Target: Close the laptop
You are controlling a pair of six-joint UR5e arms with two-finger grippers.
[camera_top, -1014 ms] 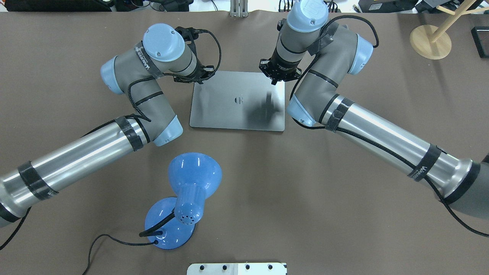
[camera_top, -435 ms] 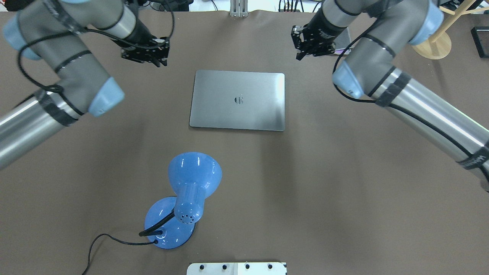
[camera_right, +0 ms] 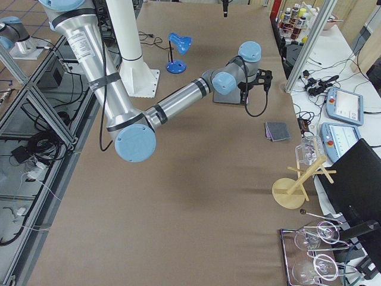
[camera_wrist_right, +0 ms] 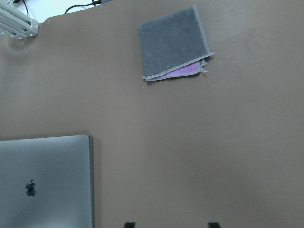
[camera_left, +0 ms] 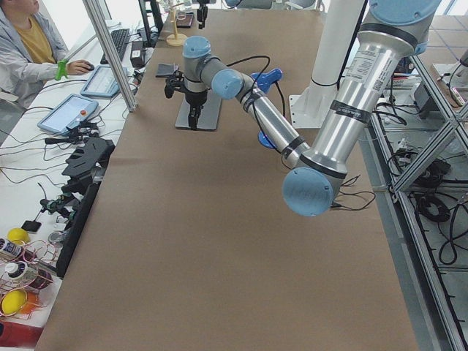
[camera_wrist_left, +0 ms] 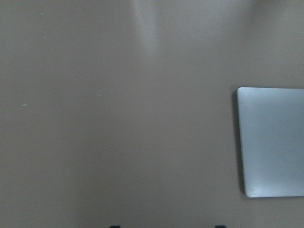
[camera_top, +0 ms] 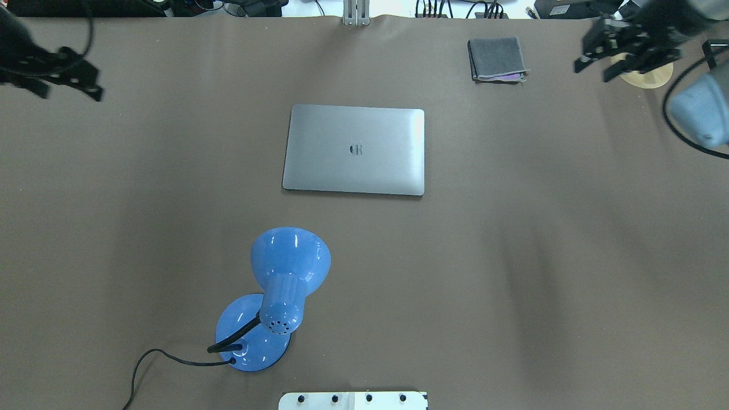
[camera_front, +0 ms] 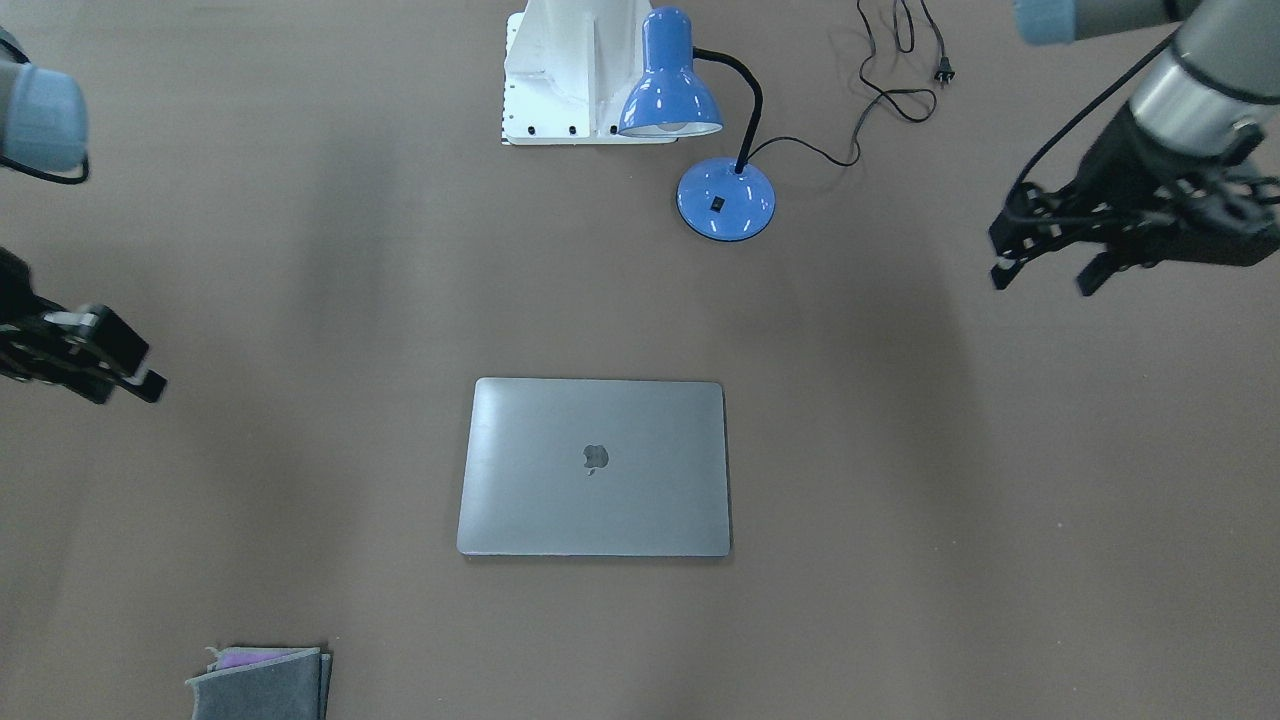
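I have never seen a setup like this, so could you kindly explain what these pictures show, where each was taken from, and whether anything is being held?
This is a robot with two arms, each ending in a two-finger gripper. One picture looks down from behind the robot, one faces it from across the table, two look along the table from its ends, and two come from cameras on the wrists. On the brown table are a closed grey laptop, a blue desk lamp and a folded grey cloth. Seen from above, the left gripper and the right gripper hang near the far corners, both open and holding nothing.
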